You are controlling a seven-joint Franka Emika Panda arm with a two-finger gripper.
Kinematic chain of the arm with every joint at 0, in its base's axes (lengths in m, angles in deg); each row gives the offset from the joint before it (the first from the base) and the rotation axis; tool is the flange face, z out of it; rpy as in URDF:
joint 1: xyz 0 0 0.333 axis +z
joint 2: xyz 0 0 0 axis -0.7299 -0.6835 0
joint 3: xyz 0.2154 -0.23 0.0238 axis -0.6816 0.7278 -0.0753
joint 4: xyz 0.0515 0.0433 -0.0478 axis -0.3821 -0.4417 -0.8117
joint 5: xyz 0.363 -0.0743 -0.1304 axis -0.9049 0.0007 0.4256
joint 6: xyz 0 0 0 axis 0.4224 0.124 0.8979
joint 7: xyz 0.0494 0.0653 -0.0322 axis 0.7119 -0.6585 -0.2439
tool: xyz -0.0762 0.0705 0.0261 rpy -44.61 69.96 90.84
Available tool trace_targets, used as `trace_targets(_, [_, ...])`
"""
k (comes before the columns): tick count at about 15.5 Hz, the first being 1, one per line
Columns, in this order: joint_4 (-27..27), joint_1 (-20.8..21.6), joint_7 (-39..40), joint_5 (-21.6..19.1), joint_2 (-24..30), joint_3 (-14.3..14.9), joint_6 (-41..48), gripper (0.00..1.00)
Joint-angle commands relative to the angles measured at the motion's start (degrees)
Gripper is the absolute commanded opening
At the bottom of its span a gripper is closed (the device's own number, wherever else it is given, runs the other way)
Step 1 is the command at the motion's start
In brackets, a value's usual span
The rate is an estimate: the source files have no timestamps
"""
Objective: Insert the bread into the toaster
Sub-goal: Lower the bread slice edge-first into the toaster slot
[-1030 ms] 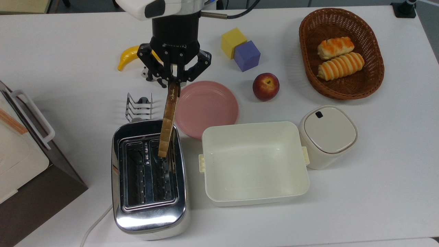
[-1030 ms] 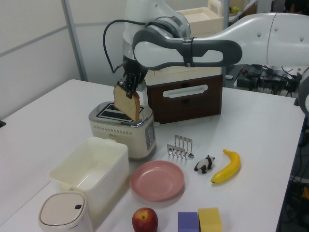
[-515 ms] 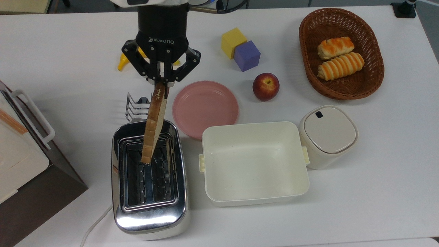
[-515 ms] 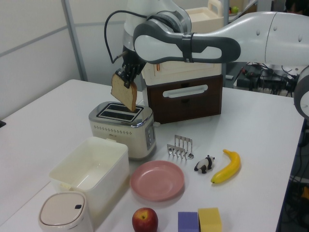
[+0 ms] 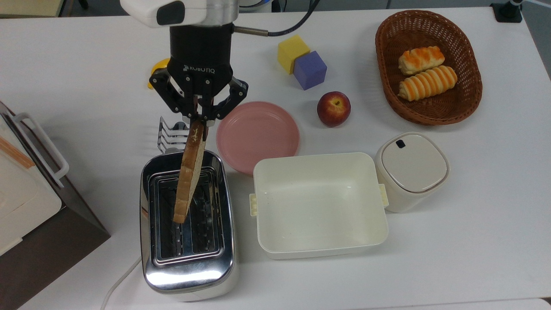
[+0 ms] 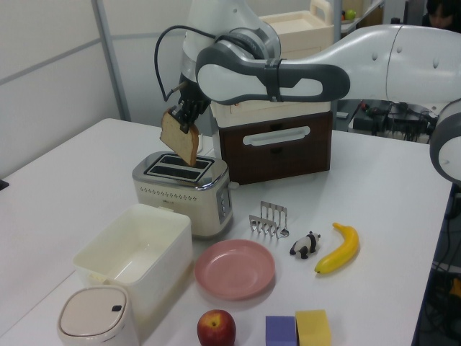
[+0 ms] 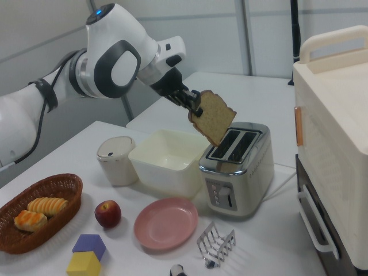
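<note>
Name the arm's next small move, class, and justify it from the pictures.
Probably level the bread over a slot, then lower it. The hand holds the slice by its top edge, tilted, hanging above the toaster and not yet inside either slot.

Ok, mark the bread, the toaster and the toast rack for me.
bread (image 7: 214, 117), right view, middle of the slice's flat speckled face.
toaster (image 5: 187, 269), top view, chrome top below the slots.
toast rack (image 6: 269, 217), left view, its upright wire dividers.
</note>
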Motion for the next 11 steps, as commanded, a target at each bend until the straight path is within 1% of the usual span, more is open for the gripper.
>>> trace_targets(1, [-0.4, 0.8, 2.3, -1.3, -0.7, 1.1, -2.7, 0.00])
trace_targets(11, [-3.2, 0.9, 2.6, -1.0, -1.2, 1.0, -3.3, 0.00])
